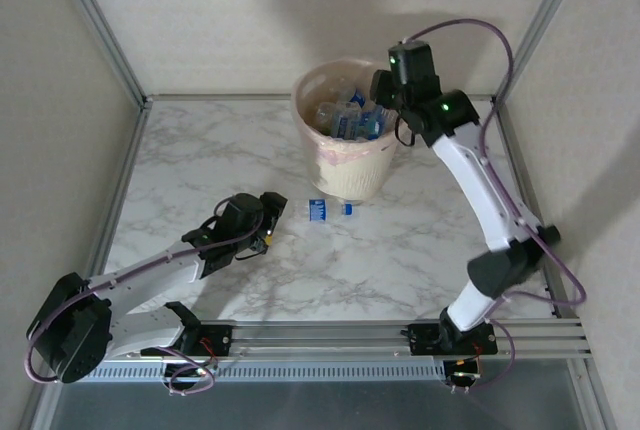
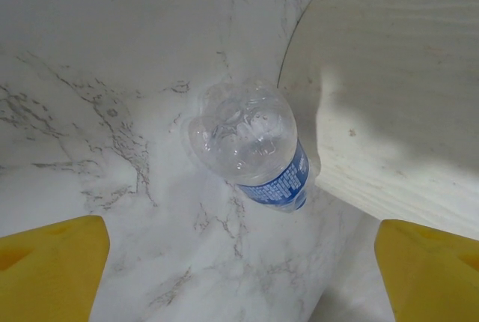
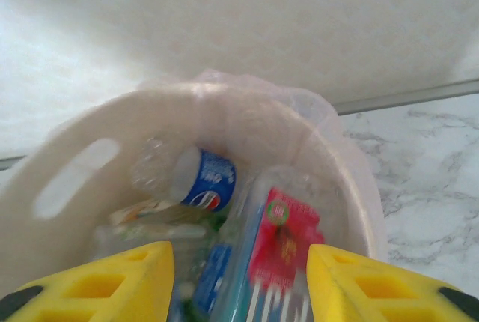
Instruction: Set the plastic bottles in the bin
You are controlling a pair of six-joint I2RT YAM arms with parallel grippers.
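As the bottle (image 2: 251, 146) lies against the bin (image 2: 389, 97), the empty, wide-open left claw (image 2: 239, 269) could hit its wall; the right claw is empty too.

The bin (image 1: 345, 165) is cream, lined with thin pinkish film. The table (image 1: 200, 150) under it is white marble with grey veins. Just beside the bin lies a clear bottle (image 2: 251, 146) with a blue label. Inside the bin are a blue-labelled bottle (image 3: 203, 181), a red-labelled bottle (image 3: 288, 243) and bits of green. The left fingers (image 2: 49, 269) and right fingers (image 3: 112, 281) are yellow.
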